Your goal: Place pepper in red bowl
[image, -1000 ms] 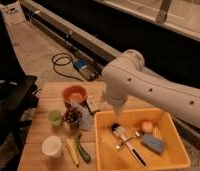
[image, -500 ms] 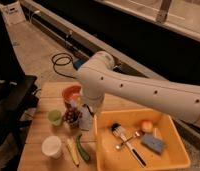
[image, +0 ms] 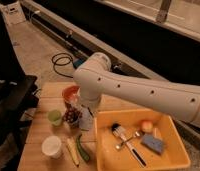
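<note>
Pincer (image: 86, 116) half hidden under arm (image: 143, 90), beside red bowl (image: 70, 92)

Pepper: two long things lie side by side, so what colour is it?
Dark green pepper, camera view; tool hangs beside red bowl.

Table (image: 40, 131): tray (image: 100, 150) is set on R side, the rest is spread on L. At back, bowl (image: 69, 92) is partly covered by arm (image: 138, 90). Gripper (image: 84, 109) is hung just in front of bowl, over pouch (image: 85, 123). L of pouch: food heap (image: 71, 116), then cup (image: 55, 117). Front row, L to R: 2nd cup (image: 52, 146), long item (image: 72, 151), pepper (image: 82, 147) (just beside tray). In tray: brush (image: 124, 140), sponge (image: 153, 143), fruit (image: 147, 126) behind sponge.
</note>
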Robot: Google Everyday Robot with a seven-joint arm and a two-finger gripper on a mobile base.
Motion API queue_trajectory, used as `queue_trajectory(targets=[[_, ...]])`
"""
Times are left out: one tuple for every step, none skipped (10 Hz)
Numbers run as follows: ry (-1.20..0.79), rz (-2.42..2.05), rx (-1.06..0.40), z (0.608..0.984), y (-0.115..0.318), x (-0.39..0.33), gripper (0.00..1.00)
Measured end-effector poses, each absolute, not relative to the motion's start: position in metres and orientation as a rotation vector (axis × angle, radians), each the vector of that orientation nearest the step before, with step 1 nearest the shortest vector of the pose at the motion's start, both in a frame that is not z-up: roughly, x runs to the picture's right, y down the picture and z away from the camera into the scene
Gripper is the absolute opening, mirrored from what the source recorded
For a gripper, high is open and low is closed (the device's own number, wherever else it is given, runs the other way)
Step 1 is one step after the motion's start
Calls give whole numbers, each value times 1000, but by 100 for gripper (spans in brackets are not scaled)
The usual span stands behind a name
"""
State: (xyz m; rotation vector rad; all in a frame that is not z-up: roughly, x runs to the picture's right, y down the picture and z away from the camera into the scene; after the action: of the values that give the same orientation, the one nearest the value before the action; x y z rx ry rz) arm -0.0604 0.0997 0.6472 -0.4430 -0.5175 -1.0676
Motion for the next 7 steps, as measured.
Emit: queue_trajectory(targets=[[-542,-1076,-445,651,105,-71,65],[-581,-1083,-448,655,113,-86,65],[-610,-1086,-456,659,121,-91,65],[-629,-1087,-463,662,127,-94,65],[-658,-1089,-471,665,134,-99,65],[-680,-1085,-477,667,141,-102,65],[-707,-1076,-484,671,152,-104,65]])
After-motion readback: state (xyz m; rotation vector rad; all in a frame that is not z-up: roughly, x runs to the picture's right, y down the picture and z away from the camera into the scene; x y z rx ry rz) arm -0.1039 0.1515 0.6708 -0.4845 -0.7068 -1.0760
